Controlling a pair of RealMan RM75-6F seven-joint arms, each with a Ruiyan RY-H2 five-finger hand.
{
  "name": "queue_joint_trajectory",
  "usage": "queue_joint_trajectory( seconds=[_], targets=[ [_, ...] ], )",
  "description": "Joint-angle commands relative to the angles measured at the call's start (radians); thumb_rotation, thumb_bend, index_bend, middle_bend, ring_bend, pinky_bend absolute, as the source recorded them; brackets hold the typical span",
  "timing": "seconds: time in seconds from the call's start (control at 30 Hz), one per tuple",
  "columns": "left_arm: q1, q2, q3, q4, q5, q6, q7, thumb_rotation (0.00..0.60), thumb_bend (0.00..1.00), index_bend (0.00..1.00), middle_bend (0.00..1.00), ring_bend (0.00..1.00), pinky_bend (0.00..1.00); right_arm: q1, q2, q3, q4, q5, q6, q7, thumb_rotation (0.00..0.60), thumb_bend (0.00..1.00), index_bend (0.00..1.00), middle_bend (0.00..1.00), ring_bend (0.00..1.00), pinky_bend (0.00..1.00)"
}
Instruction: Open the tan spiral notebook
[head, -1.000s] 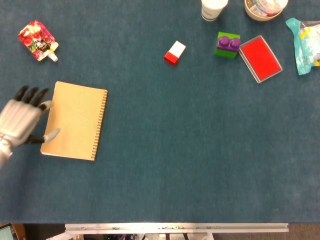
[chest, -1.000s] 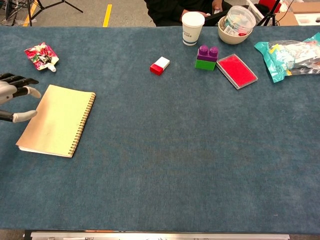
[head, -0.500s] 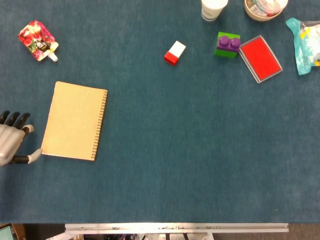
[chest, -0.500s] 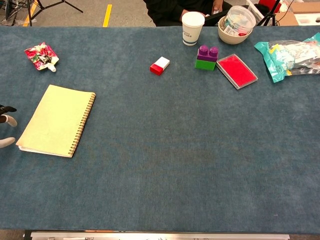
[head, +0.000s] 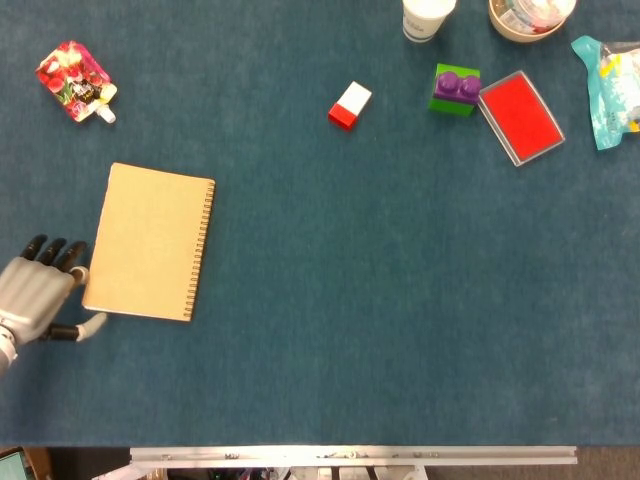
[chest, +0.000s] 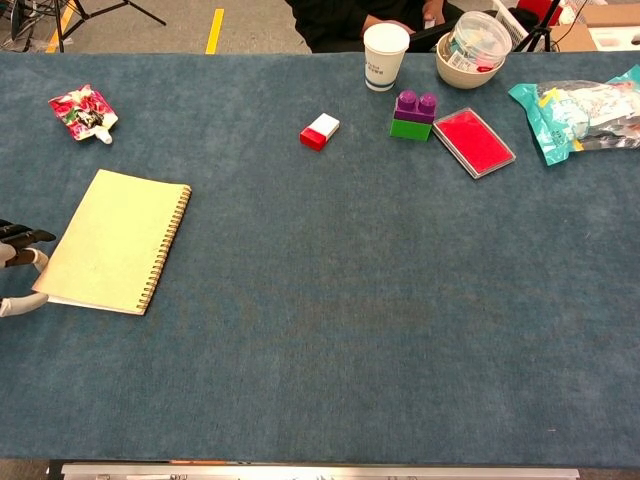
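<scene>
All I can see of my robot is the left hand (head: 38, 293) at the frame edge. Its back is a pale silver-grey shell, smooth and slightly glossy. The fingers (head: 57, 252) are black toward their ends, with light grey caps on some tips. No cables or markings are visible.

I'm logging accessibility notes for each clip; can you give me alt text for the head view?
A closed tan spiral notebook lies on a blue table, spiral on its right, with the robot's left hand at its lower left corner, fingers apart. Far off lie a red-and-white block, a purple-and-green brick and a red tray.
</scene>
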Motion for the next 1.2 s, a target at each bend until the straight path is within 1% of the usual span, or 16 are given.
queue_joint_trajectory(
  seconds=[0.03, 0.17, 0.33, 0.5, 0.53, 0.57, 0.6, 0.63, 0.67, 0.7, 0.77, 0.8, 0.9, 1.0, 1.07, 1.2],
  targets=[
    [-0.011, 0.006, 0.001, -0.029, 0.017, -0.013, -0.011, 0.0, 0.26, 0.25, 0.04, 0.0, 0.0, 0.0, -0.001, 0.0, 0.001, 0.001, 0.0, 0.002, 0.6, 0.39, 0.36, 0.37, 0.23, 0.29],
    [-0.033, 0.001, -0.005, -0.068, 0.035, -0.045, -0.05, 0.0, 0.26, 0.26, 0.04, 0.0, 0.0, 0.0, -0.005, -0.002, 0.006, -0.002, -0.001, 0.008, 0.6, 0.4, 0.36, 0.37, 0.23, 0.29],
    [-0.05, -0.019, -0.016, -0.094, 0.068, -0.04, -0.043, 0.0, 0.26, 0.26, 0.03, 0.0, 0.0, -0.003, -0.004, -0.001, 0.011, 0.0, 0.005, 0.013, 0.6, 0.4, 0.36, 0.37, 0.23, 0.29],
    [-0.057, -0.033, -0.031, -0.091, 0.074, -0.018, -0.013, 0.006, 0.26, 0.24, 0.03, 0.0, 0.0, -0.008, -0.002, -0.002, 0.014, 0.003, 0.01, 0.019, 0.6, 0.39, 0.36, 0.37, 0.23, 0.29],
    [-0.055, -0.032, -0.034, -0.088, 0.074, -0.007, -0.006, 0.053, 0.26, 0.23, 0.03, 0.0, 0.0, -0.009, -0.001, -0.002, 0.014, 0.003, 0.01, 0.019, 0.6, 0.39, 0.36, 0.37, 0.23, 0.29],
    [-0.052, -0.029, -0.036, -0.084, 0.077, 0.007, 0.002, 0.124, 0.26, 0.21, 0.03, 0.0, 0.0, -0.009, -0.001, -0.002, 0.014, 0.004, 0.011, 0.02, 0.6, 0.4, 0.36, 0.37, 0.23, 0.29],
    [-0.048, -0.025, -0.038, -0.081, 0.078, 0.019, 0.004, 0.244, 0.26, 0.18, 0.03, 0.0, 0.0, -0.01, 0.0, -0.001, 0.014, 0.004, 0.012, 0.02, 0.6, 0.4, 0.36, 0.37, 0.23, 0.29],
    [-0.044, -0.021, -0.04, -0.079, 0.081, 0.032, 0.0, 0.314, 0.26, 0.17, 0.03, 0.0, 0.0, -0.011, 0.0, -0.001, 0.014, 0.005, 0.013, 0.021, 0.6, 0.4, 0.36, 0.37, 0.23, 0.29],
    [-0.038, -0.015, -0.042, -0.071, 0.09, 0.05, -0.011, 0.424, 0.26, 0.14, 0.03, 0.0, 0.0, -0.011, 0.0, -0.001, 0.015, 0.005, 0.013, 0.021, 0.6, 0.4, 0.36, 0.37, 0.23, 0.29],
    [-0.034, -0.011, -0.043, -0.064, 0.098, 0.062, -0.022, 0.507, 0.26, 0.13, 0.03, 0.0, 0.0, -0.01, 0.0, -0.002, 0.014, 0.004, 0.012, 0.02, 0.6, 0.4, 0.36, 0.37, 0.23, 0.29],
    [-0.025, -0.003, -0.045, -0.042, 0.118, 0.088, -0.055, 0.586, 0.26, 0.1, 0.03, 0.0, 0.0, -0.008, -0.001, -0.003, 0.014, 0.003, 0.007, 0.019, 0.6, 0.4, 0.36, 0.37, 0.23, 0.29],
    [-0.022, -0.002, -0.046, -0.03, 0.131, 0.1, -0.072, 0.599, 0.26, 0.09, 0.03, 0.0, 0.0, -0.007, -0.002, -0.004, 0.013, 0.002, 0.005, 0.018, 0.6, 0.39, 0.36, 0.37, 0.23, 0.29],
    [-0.011, -0.01, -0.042, 0.025, 0.199, 0.146, -0.153, 0.6, 0.25, 0.04, 0.02, 0.0, 0.0, -0.004, -0.005, -0.003, 0.01, -0.002, 0.004, 0.014, 0.6, 0.39, 0.36, 0.37, 0.23, 0.29],
    [-0.006, -0.034, -0.03, 0.098, 0.293, 0.199, -0.277, 0.6, 0.25, 0.01, 0.01, 0.0, 0.0, -0.002, -0.004, -0.002, 0.005, -0.005, 0.005, 0.008, 0.6, 0.4, 0.36, 0.37, 0.23, 0.29],
    [-0.009, -0.058, -0.012, 0.164, 0.365, 0.234, -0.365, 0.6, 0.25, 0.01, 0.01, 0.0, 0.0, -0.002, -0.003, -0.003, 0.001, -0.006, 0.005, 0.004, 0.6, 0.39, 0.36, 0.37, 0.23, 0.29],
    [-0.018, -0.111, 0.015, 0.281, 0.464, 0.286, -0.489, 0.6, 0.25, 0.01, 0.01, 0.0, 0.0, -0.002, -0.002, -0.003, -0.006, -0.007, 0.006, -0.004, 0.6, 0.4, 0.36, 0.37, 0.23, 0.29]
  ],
)
